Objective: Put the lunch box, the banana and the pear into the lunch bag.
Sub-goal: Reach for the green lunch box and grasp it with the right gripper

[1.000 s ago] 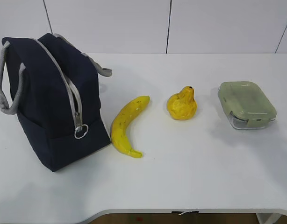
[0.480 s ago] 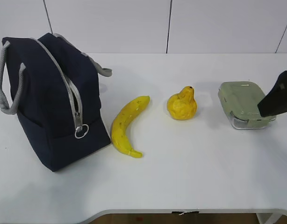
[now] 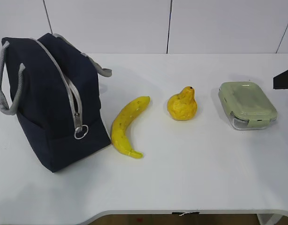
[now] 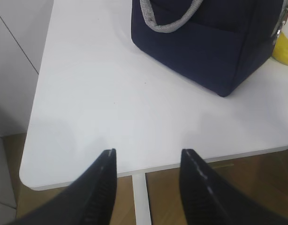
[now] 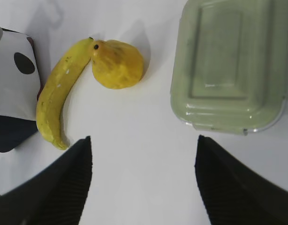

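Observation:
The navy lunch bag (image 3: 50, 103) stands at the table's left, its grey zipper open and the ring pull (image 3: 81, 131) hanging at the near end. To its right lie the yellow banana (image 3: 126, 125), then the lumpy yellow pear (image 3: 182, 105), then the green-lidded lunch box (image 3: 247, 104). My right gripper (image 5: 144, 138) hovers open and empty above bare table, with the lunch box (image 5: 228, 65) ahead on the right and the pear (image 5: 117, 63) and banana (image 5: 57, 101) ahead on the left. My left gripper (image 4: 146, 152) is open and empty over the table's front left edge, short of the bag (image 4: 205, 42).
A dark part of my right arm (image 3: 284, 79) shows at the right edge of the exterior view, behind the lunch box. The white table (image 3: 191, 168) ends in a rounded front edge; brown floor lies below it. A white wall stands behind.
Half a second ago my right arm covered the lunch box's right end in the exterior view; it has since drawn back up and to the right. The objects have not moved.

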{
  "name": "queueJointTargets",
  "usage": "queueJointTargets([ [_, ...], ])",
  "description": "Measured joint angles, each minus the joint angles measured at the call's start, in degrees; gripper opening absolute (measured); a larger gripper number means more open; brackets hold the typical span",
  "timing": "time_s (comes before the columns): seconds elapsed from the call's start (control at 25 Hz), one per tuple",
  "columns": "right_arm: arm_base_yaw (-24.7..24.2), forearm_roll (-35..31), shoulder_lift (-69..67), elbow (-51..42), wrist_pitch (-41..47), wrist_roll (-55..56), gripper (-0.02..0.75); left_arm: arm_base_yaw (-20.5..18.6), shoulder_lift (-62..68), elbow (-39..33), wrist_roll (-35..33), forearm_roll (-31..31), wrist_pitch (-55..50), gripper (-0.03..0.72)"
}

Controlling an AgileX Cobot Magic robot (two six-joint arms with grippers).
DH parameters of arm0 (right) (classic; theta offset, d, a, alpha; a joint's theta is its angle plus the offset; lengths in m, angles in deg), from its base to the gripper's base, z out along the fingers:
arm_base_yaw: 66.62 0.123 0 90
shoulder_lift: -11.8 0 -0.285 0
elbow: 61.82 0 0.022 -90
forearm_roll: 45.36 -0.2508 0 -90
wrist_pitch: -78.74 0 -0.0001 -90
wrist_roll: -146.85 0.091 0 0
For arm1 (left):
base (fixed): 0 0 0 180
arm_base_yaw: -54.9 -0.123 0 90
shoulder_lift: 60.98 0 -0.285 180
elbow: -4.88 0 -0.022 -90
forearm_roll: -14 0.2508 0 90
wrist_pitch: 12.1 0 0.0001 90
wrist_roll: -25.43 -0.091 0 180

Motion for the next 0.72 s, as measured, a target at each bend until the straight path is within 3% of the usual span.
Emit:
queueJointTargets([
  [0.48,-7.5,-20.7,-17.1,2.6,3.6,-17.6,0.543,0.0,0.0,0.0,0.0,0.3,0.0,0.332],
  [0.72,-7.8,-22.9,-24.1,9.5,4.2,-19.2,0.543,0.0,0.0,0.0,0.0,0.0,0.0,0.331],
])
